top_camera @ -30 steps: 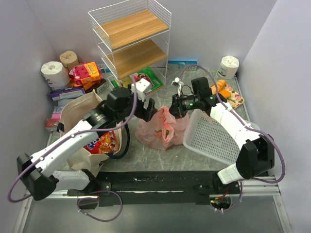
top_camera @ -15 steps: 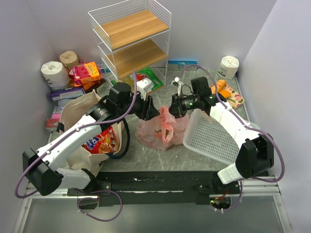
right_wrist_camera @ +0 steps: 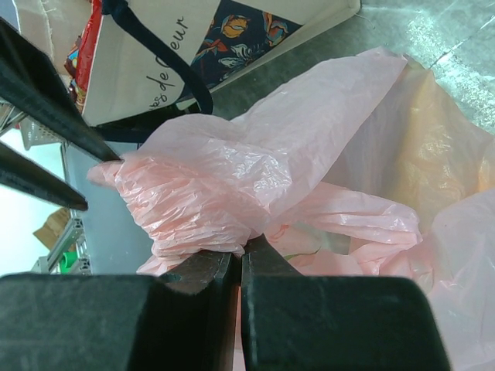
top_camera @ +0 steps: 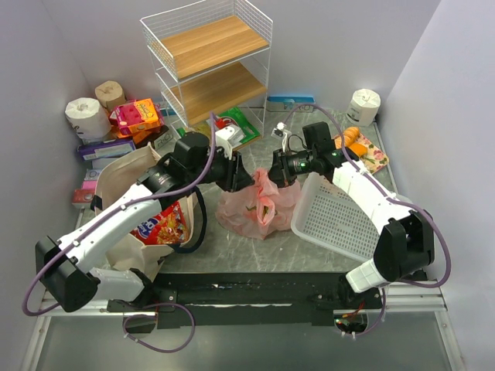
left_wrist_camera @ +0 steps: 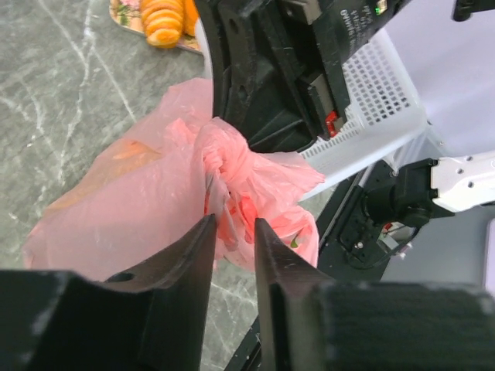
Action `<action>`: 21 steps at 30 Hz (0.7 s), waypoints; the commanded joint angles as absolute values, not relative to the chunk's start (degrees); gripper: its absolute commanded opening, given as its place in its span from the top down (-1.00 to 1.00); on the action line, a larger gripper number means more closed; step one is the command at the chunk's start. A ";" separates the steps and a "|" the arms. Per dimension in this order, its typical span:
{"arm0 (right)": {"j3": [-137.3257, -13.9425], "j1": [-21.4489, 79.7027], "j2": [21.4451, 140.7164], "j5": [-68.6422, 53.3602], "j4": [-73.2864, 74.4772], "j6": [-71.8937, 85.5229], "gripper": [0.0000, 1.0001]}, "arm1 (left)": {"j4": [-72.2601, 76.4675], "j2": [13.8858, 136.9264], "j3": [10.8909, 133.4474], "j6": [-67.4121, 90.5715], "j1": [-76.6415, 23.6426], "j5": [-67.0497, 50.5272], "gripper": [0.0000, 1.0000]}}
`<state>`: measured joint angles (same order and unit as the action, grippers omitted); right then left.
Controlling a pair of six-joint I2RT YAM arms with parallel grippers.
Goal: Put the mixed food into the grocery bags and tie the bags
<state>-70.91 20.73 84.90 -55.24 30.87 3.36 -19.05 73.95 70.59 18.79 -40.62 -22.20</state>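
**A:** Where is the pink bag?

**B:** The pink bag [top_camera: 255,202] sits on the grey marbled table [top_camera: 232,251], between the two grippers. Its top is gathered into a crumpled, twisted bunch.

**A:** And the left gripper?

**B:** The left gripper [left_wrist_camera: 232,232] reaches the bag's bunch from the left arm's side. Its fingers [left_wrist_camera: 199,247] are drawn narrow, and pink plastic shows in the slim gap between them. I cannot tell whether they actually pinch it.

**A:** The right one?

**B:** The right gripper [right_wrist_camera: 238,259] meets the same bunch from the opposite side. Its jaws are pressed together with a fold of the bag's thin plastic caught between them.

**A:** What lies around the bag?

**B:** On the left arm's side of the bag is the beige canvas tote [top_camera: 128,182], slumped open with its dark strap handle [top_camera: 195,224] looping out. A red snack packet [top_camera: 162,226] shows in its mouth. The right wrist view shows black script on the tote's cloth, just beyond the bag.

**A:** And on the other side?

**B:** The white perforated basket [top_camera: 340,216] stands tilted just beside the bag, under the right arm.
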 commanded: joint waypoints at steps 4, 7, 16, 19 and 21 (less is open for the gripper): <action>-73.74 20.39 85.69 -56.78 29.35 3.69 1.00 | -20.56 70.75 71.28 20.39 -42.01 -18.10 0.34; -74.18 20.30 86.13 -56.87 29.36 3.69 1.00 | -20.74 70.58 70.93 21.27 -42.89 -16.97 0.33; -74.97 20.30 87.19 -57.30 29.71 3.34 1.00 | -21.01 71.72 70.84 22.23 -42.80 -15.47 0.31; -74.80 20.30 87.01 -57.48 29.27 3.52 1.00 | -21.18 72.16 70.40 22.15 -42.80 -13.98 0.30; -74.71 20.30 86.92 -57.57 29.09 3.52 1.00 | -21.53 72.60 70.66 21.80 -42.89 -13.80 0.28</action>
